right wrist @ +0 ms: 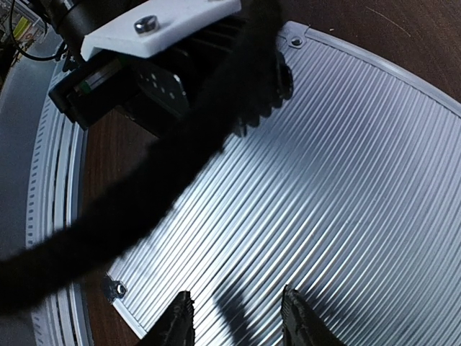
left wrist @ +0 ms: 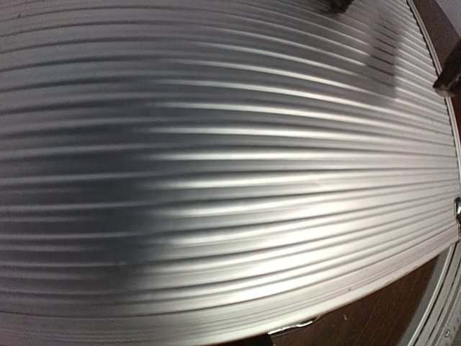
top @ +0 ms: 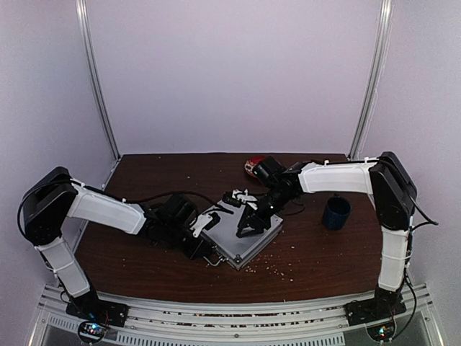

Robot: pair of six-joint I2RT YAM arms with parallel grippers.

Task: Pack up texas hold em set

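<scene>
The silver case point(top: 241, 234) lies closed and flat at the middle of the brown counter point(top: 144, 173), its ribbed lid up. The left gripper point(top: 205, 229) sits over the lid's left edge with its jaws fully closed, and whether they pinch anything cannot be told. The right gripper point(right wrist: 234, 317) stands partly open just above the lid, holding nothing. A blue mug point(top: 336, 213) stands to the right of the case, and a rounded red object point(top: 253, 166) lies behind it.
</scene>
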